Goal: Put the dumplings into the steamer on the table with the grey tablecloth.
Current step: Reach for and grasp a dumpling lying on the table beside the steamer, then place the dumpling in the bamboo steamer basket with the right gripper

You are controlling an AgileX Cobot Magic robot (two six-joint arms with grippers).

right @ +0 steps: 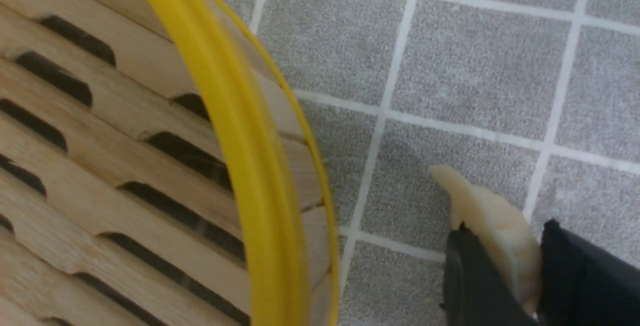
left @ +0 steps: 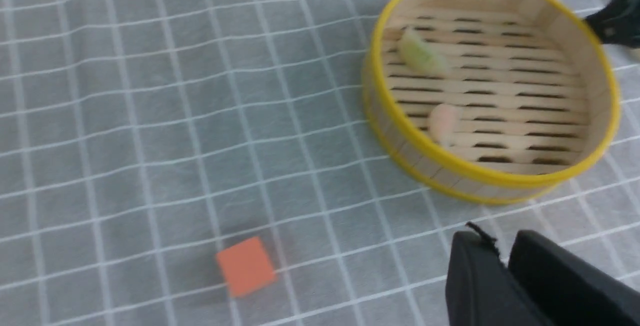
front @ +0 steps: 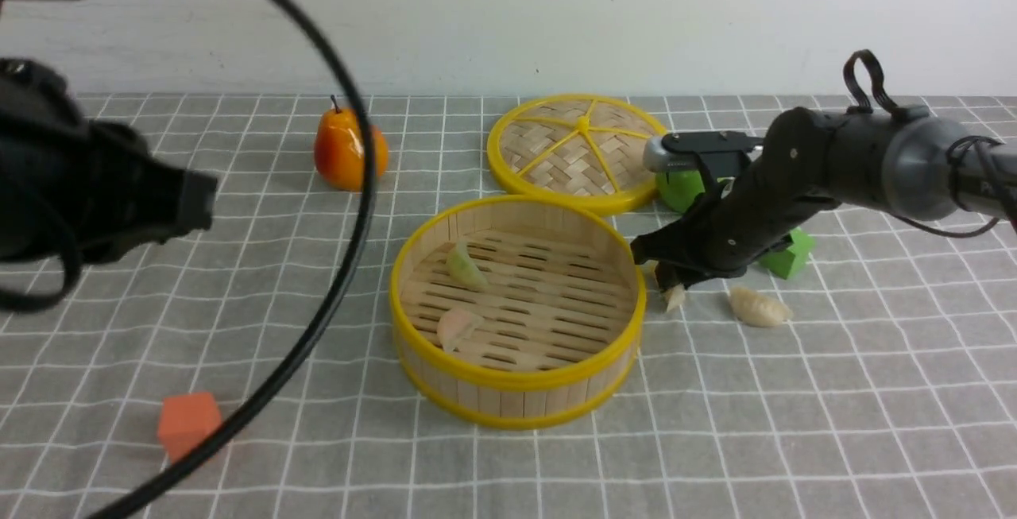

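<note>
The right gripper [front: 674, 284] pinches a cream dumpling [right: 492, 216] low beside the steamer [front: 516, 380], on the side facing the right edge of the table [front: 874, 424]. It is probably best to lift above the steamer's wall before crossing, then release over bare slats, clear of the green dumpling [front: 465, 265] and the pink dumpling [front: 457, 328]. The left gripper [left: 502, 251] is closed and empty.

Yellow-rimmed steamer [front: 516, 381], grey white-gridded tablecloth [front: 794, 424]
</note>
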